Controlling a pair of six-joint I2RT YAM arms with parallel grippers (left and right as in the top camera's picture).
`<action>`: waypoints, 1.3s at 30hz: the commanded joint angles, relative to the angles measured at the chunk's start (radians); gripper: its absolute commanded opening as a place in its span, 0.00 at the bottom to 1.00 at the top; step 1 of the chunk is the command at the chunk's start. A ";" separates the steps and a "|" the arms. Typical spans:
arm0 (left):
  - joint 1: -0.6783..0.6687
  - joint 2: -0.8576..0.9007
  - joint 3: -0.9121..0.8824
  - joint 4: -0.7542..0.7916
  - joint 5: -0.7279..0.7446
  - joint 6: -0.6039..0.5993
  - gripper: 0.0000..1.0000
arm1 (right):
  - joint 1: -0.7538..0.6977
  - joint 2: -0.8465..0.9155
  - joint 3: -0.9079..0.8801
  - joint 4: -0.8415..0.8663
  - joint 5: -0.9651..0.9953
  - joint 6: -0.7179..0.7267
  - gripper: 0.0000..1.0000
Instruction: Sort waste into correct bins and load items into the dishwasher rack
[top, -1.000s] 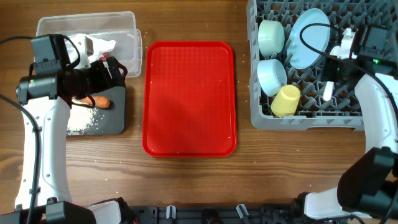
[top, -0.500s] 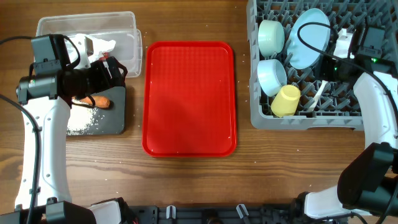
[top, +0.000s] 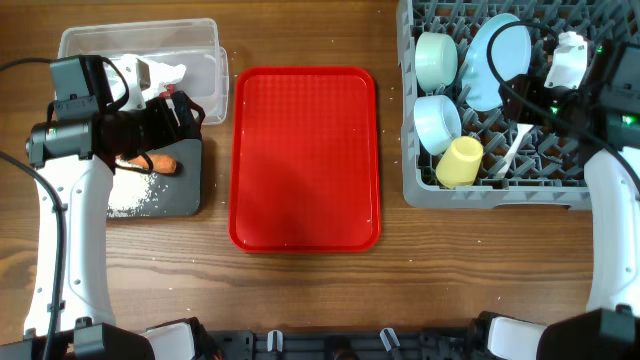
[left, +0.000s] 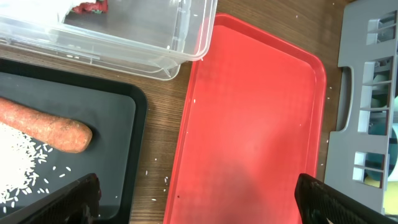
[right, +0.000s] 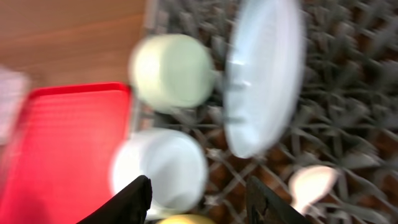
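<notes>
Spoon (right: 314, 183) in rack (right: 373, 124), lying at 3 o'clock off right gripper (right: 198, 190), jaws apart, nothing between. Left gripper (left: 199, 202) likewise spread, empty.

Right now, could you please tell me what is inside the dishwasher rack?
The dishwasher rack holds a plate, a mint bowl, a pale blue bowl, a yellow cup and a white spoon. The right arm covers its right end, so anything there is hidden.
</notes>
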 joint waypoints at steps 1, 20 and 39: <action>0.004 -0.004 0.017 0.002 -0.009 -0.003 1.00 | 0.056 -0.045 0.016 -0.005 -0.118 0.008 0.56; 0.004 -0.004 0.017 0.002 -0.009 -0.003 1.00 | 0.195 -0.520 0.016 -0.121 0.078 0.202 1.00; 0.004 -0.004 0.017 0.002 -0.009 -0.003 1.00 | 0.209 -0.598 -0.093 -0.054 0.284 0.091 1.00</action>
